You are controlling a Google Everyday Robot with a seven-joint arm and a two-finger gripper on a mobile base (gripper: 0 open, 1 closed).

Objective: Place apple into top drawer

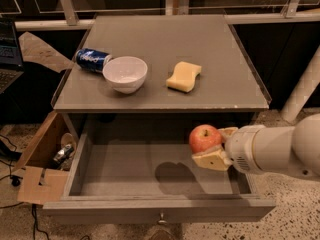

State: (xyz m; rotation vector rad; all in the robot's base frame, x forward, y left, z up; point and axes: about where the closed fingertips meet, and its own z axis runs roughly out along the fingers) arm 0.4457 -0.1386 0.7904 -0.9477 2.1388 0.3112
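Gripper (210, 146) reaches in from the right on a thick white arm (272, 149) and is clamped on the apple (203, 138). One tan finger (228, 132) sits at the apple's upper right, and the other lies under it. The apple pokes out at the gripper's left end, stem dimple up, red with an orange tint.

The drawer (120, 166) is pulled out, directly below and to the left of the gripper. Gripper and apple hang over its right part, near the right wall. The apple is not resting on the floor. A dark shadow (175, 176) falls on the drawer floor just down-left of the gripper. The drawer front runs below the gripper, and its knob (161, 217) is down and to the left.

The table (165, 39) top is above the gripper, its front edge just over the apple. The sponge (184, 76) is up and slightly left of the gripper, flat on the table. The bowl (125, 74) is farther up-left, upright. The can (92, 60) is on its side, touching or just beside the bowl's far-left rim. All three are well apart from the gripper.

A cardboard box (37, 159) stands far left of the gripper, on the floor beside the drawer, with small items inside that cannot be identified.
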